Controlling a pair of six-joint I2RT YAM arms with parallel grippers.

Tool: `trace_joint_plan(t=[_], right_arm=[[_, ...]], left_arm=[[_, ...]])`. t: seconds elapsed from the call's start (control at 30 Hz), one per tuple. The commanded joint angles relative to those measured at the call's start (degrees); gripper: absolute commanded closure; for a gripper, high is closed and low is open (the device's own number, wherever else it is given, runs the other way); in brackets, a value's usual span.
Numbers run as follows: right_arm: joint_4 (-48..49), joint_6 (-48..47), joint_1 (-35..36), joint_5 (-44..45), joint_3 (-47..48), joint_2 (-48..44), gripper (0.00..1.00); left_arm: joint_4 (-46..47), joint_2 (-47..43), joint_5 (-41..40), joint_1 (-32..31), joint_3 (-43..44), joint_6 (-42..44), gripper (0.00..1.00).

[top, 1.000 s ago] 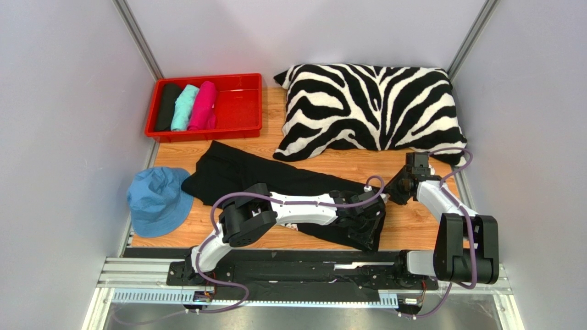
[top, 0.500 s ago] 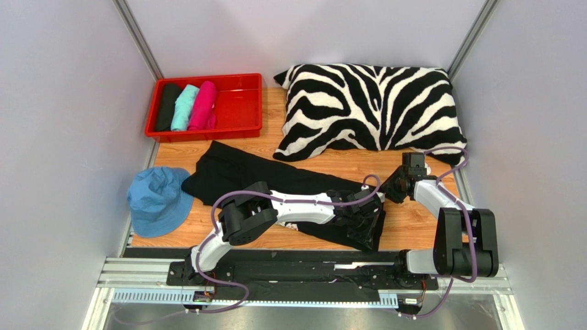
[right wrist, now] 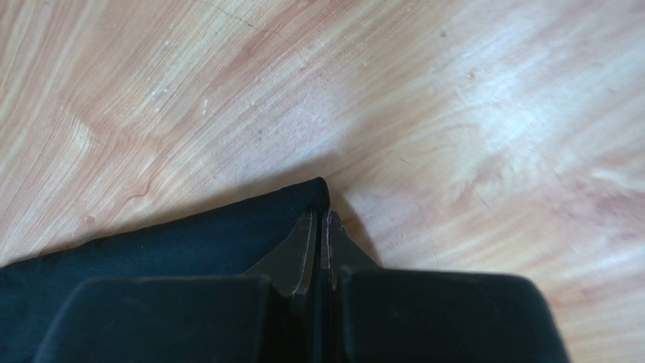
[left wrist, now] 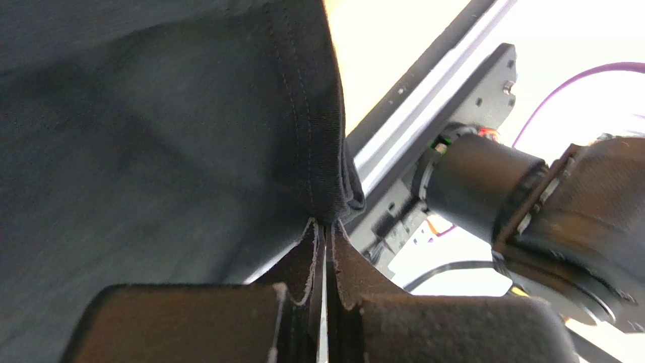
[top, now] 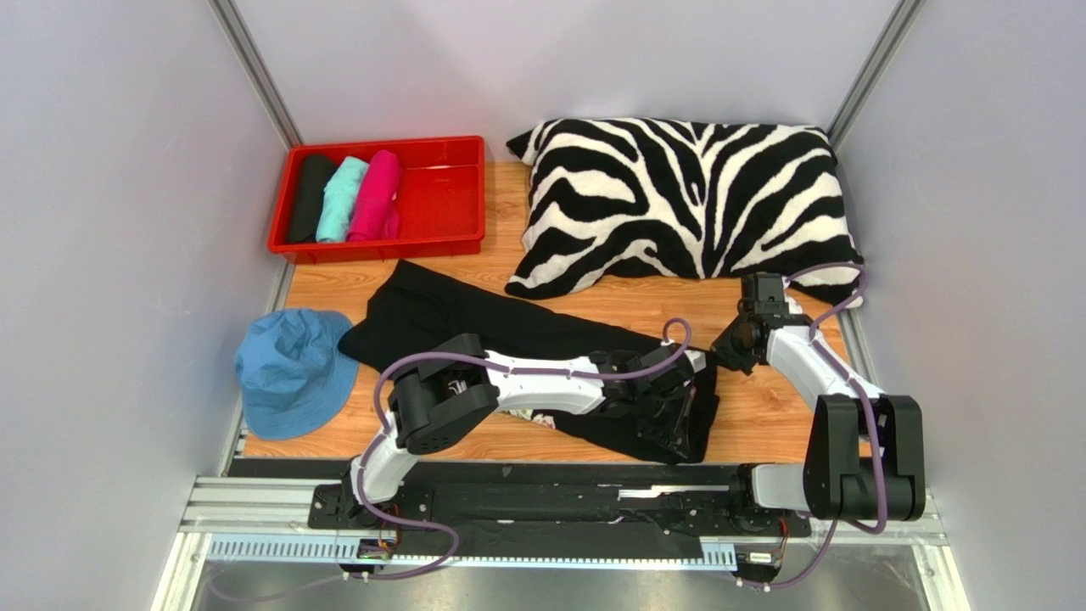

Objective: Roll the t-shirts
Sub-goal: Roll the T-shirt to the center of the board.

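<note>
Lying on the worktop (top: pixel 770 410): the large black t-shirt (top: pixel 440 316) (left wrist: pixel 144 113) (right wrist: pixel 182 234), folded into a long band between the red tray (top: pixel 446 191) and the arms' bases.
Print: a small white mark on that shirt shows just under the left forearm; it is too small to read.
Long axis: the band runs on a slant, from its far-left end near the tray down to its near-right end by both pincers.
Left pincer (top: pixel 672 397) (left wrist: pixel 324 227): clamped narrow on the shirt's stitched hem at the near-right end. The left wrist view shows the cloth rising from the fingertips and filling the left half of the view.
Right pincer (top: pixel 716 360) (right wrist: pixel 320 215): closed tight on a corner of the same shirt, low over the bare wood. The corner's tip pokes just past the fingertips and the rest of the cloth trails off to the left in the right wrist view.
Pincers to each other: near one another, both at the shirt's right end, the right one farther from the bases.
Rolled tees: a black roll (top: pixel 310 197), a teal roll (top: pixel 342 197) and a pink roll (top: pixel 377 194) lie side by side, touching, at the left end of the tray. Their long axes point away from the arms.
Neighbours: a zebra-striped pillow (top: pixel 688 197) lies beyond the shirt on the right, and a blue hat (top: pixel 293 372) lies just left of the shirt.
</note>
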Motion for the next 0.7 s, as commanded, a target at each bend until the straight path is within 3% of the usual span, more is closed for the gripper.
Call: trace_joint_plan(t=[0.0,0.67], right_arm=[[-6.5,0.3,2.9,6.5,5.3,-2.9,1.00],[-13.2,10.9,20.1,15.4,19.7,9.7,1.00]], left_arm=[[6.3,-7.0,1.3,1.3,-3.4,-1.6,1.00],[12.6,-19.9,-1.0,5.3,-25.3,-3.9,1.00]])
